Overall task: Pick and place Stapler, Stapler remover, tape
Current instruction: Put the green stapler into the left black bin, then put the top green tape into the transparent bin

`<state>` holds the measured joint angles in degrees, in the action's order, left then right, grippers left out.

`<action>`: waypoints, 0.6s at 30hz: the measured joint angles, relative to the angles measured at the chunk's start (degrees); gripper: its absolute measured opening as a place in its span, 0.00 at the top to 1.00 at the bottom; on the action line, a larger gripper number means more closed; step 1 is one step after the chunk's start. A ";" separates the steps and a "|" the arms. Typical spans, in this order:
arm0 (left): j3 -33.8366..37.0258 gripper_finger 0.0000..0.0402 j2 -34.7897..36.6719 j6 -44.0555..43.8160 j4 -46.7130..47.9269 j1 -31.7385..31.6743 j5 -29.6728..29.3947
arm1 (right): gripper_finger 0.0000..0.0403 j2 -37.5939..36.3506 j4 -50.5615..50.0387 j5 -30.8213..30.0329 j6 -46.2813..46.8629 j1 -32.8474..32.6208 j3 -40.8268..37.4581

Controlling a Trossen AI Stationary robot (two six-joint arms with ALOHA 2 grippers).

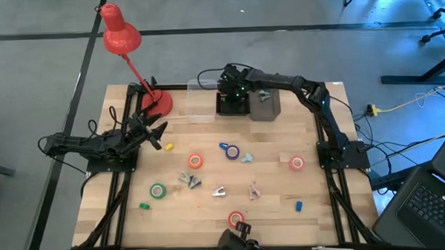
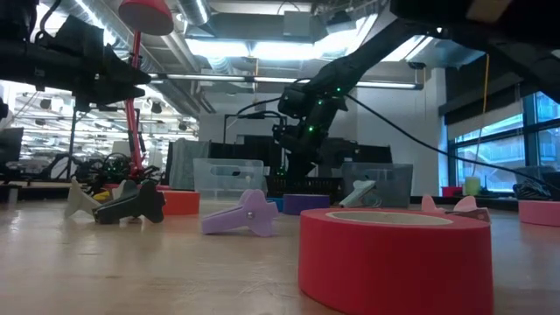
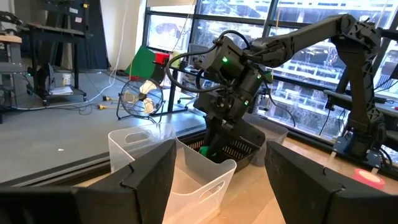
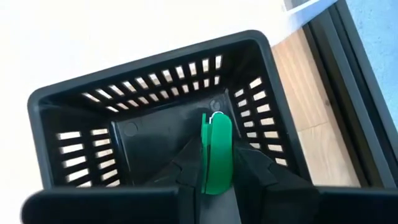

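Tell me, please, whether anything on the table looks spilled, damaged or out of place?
Nothing stands out. Tape rolls and small items lie scattered but intact, and the right gripper holds a green stapler in the black basket.

The table (image 1: 277, 212) is light wood with smooth planks. The black basket (image 4: 74, 118) looks like matt plastic with slots. The green tape (image 4: 216, 152) looks smooth and a bit shiny. The clear bin (image 3: 186, 168) is see-through plastic. The red lamp (image 1: 119, 33) looks glossy.
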<state>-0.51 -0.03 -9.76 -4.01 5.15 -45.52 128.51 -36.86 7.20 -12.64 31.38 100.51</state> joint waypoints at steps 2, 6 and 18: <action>0.00 0.41 0.00 -0.04 -0.02 0.00 0.00 | 0.86 0.00 0.00 0.00 0.17 0.00 0.00; 0.01 0.41 0.00 -0.04 0.00 0.00 0.00 | 0.79 0.02 1.34 0.07 0.23 -0.11 0.00; 0.00 0.41 0.00 -0.02 0.00 0.02 0.01 | 0.29 -0.79 1.17 0.05 3.19 -0.20 0.00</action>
<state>-0.51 -0.03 -9.78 -4.01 5.17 -45.51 127.71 -35.69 7.25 -9.45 31.17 100.51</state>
